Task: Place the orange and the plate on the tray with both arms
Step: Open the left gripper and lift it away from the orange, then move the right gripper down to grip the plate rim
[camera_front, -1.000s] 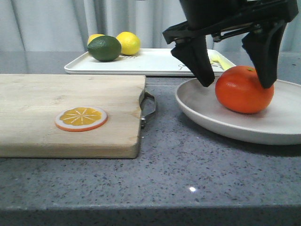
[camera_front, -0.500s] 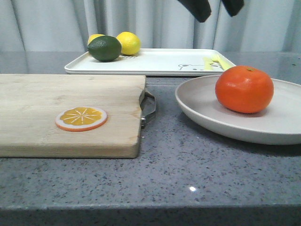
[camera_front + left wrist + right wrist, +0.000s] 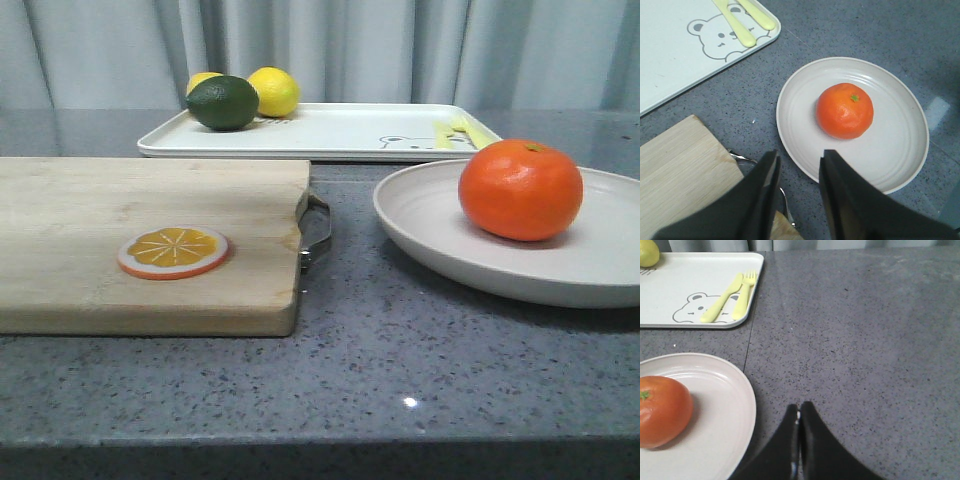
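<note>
The orange (image 3: 520, 188) rests on the round off-white plate (image 3: 440, 230) at the right of the counter. Behind it lies the white tray (image 3: 330, 130) with its bear drawing. Neither gripper shows in the front view. In the left wrist view my left gripper (image 3: 800, 155) hangs open high above the counter, over the near rim of the plate (image 3: 890, 160), and well short of the orange (image 3: 844, 110). In the right wrist view my right gripper (image 3: 799, 407) is shut and empty over bare counter beside the plate (image 3: 725, 440) and the orange (image 3: 662, 411).
A wooden cutting board (image 3: 130, 230) with a metal handle fills the left and carries a flat orange slice (image 3: 172, 251). A green lime (image 3: 222, 102) and yellow lemons (image 3: 273, 90) sit on the tray's far left end. Grey curtains close off the back.
A gripper whose open fingers flanked the orange a second ago has risen out of the front view. The orange stays on the plate where it was.
</note>
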Robot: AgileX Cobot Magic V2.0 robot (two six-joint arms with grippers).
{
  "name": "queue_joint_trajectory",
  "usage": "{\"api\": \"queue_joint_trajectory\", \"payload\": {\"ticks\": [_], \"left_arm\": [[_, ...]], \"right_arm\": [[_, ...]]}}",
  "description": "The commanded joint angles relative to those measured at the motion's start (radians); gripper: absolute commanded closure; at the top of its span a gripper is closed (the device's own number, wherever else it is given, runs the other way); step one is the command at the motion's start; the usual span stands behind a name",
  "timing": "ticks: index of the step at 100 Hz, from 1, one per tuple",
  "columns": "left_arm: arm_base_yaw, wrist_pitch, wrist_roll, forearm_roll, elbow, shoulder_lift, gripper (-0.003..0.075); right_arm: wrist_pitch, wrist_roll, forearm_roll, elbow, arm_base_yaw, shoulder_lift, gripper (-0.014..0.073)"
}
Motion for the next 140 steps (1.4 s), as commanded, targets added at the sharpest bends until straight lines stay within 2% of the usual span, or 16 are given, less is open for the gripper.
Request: {"api": "queue_joint_trajectory", "payload": {"ticks": [1,34,41,51,63,68,73,106,140], "left_arm": [[0.003,-0.125,0.004,-0.007,0.053,-0.112,0.0534],[0.003,-0.250,0.004,0.026,0.351,-0.440,0.0534],[0.003,-0.274,0.004,0.040,0.401,-0.502,0.0534],[0.003,-0.297,0.004,0.066,0.467,-0.594,0.0534],[0.003,-0.315,0.004,0.089,0.533,-0.678,0.0534],[0.003,-0.325,0.004,0.099,0.554,-0.705,0.0534],[0.003,-0.333,0.004,0.105,0.570,-0.725,0.0534],[0.003,-0.350,0.004,0.105,0.610,-0.747,0.0534],[0.003,-0.350,0.004,0.105,0.610,-0.747,0.0534]], "right_arm": [[-0.041,0.003,-0.005,-0.037,-0.004,0.010,0.0660],[0.052,-0.027,-0.005,-0.072,-0.004,0.049,0.0659],[0.070,-0.028,-0.005,-0.088,0.001,0.082,0.0636],[0.103,-0.041,-0.005,-0.118,0.016,0.137,0.0508],[0.157,-0.042,-0.005,-0.171,0.031,0.220,0.0260],[0.184,-0.042,-0.005,-0.197,0.031,0.255,0.0191],[0.215,-0.042,0.000,-0.226,0.032,0.292,0.0159],[0.418,-0.042,0.056,-0.453,0.066,0.571,0.0158],[0.532,-0.043,0.086,-0.598,0.100,0.824,0.0158]]}}
